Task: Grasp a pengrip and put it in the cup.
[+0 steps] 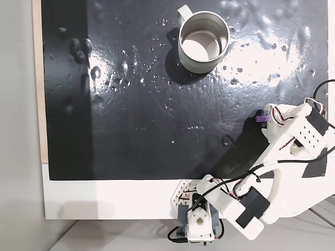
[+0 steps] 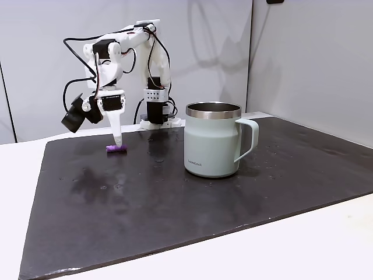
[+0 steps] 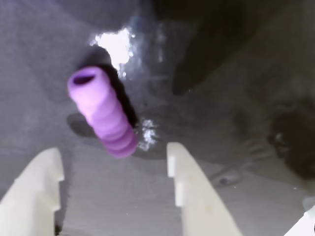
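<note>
White plastic fingers [image 3: 192,191] of the hand [image 3: 115,157] stand spread apart in the wrist view, with nothing between them; their lower parts are cut off by the bottom edge of that view. The pengrip [image 3: 103,113] lies on the mat just ahead of the open gap, clear of both fingers, its hollow end turned up and left and its far end nearest the gap. It is purple, ribbed and tube-shaped, with a dark shadow along its right side. In a fixed view from the side, the hand [image 2: 118,142] points down at the mat with its tip just above the pengrip [image 2: 115,150], and contact cannot be judged there. In a fixed view from above, the arm covers most of the pengrip [image 1: 260,119], leaving a small purple end visible at the right side of the black mat [image 1: 131,130]. The cup [image 1: 203,43], pale grey-green with a shiny metal inside and a side handle, stands upright well apart from the pengrip. The mat rests on a white counter [image 1: 104,201].
</note>
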`<state>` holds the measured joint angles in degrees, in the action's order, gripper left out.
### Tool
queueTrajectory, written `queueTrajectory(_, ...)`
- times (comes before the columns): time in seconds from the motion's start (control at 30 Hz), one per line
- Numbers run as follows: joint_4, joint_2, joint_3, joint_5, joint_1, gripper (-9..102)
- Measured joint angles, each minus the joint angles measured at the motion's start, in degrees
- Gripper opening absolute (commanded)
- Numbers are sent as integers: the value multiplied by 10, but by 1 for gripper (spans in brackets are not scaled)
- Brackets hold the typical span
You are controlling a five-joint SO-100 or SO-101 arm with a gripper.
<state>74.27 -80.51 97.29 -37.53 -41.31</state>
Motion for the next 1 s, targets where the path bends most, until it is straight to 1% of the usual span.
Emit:
queueTrajectory(0.2, -1, 19, 0, 2, 0, 20)
queueTrajectory(0.37, -11, 40, 0, -9, -12, 17)
queueTrajectory(0.47, -18, 47, -1, -15, -18, 12)
queueTrajectory(0.63, -20, 54, -2, -21, -19, 1)
queueTrajectory(0.87, -20, 55, -2, -18, -20, 0)
queueTrajectory(1.0, 16, 48, -50, -9, -20, 0)
